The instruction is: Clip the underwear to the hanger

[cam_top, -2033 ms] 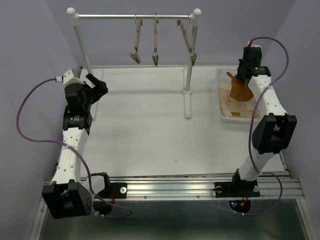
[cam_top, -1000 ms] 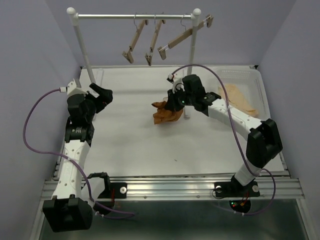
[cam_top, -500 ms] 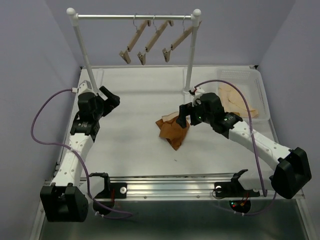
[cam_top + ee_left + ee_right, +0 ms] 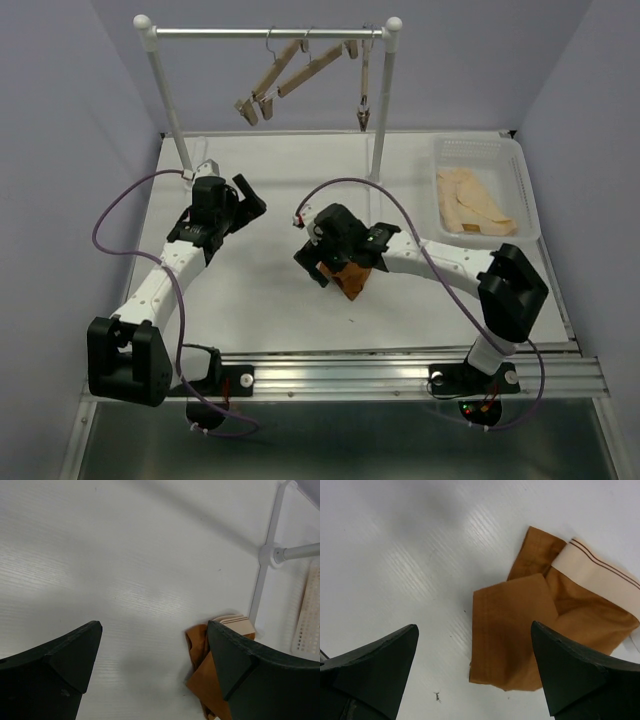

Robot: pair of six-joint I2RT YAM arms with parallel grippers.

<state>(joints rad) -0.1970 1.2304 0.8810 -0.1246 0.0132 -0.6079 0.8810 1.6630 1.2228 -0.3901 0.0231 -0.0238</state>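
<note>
- Right wrist view shows the right gripper (image 4: 474, 626) with its jaws spread wide and nothing in them. The underwear (image 4: 520, 630) lies crumpled on the table (image 4: 395, 540) directly below it, more toward the finger at the right of that view
- Two seconds ago this gripper held the garment pinched over the basket (image 4: 470, 150). It has since carried it to mid-table and let go, so the fetch looks done and the clipping has not begun
- Left gripper (image 4: 154, 624), also wide and empty, has swung inward, and the underwear still lies well away from its fingers
- Three hangers (image 4: 310, 65) on the rail (image 4: 220, 32), well beyond both grippers, have shifted angle, and one now hangs straight
- Basket, well apart from both grippers, now holds only the cream garments (image 4: 470, 200)
</note>
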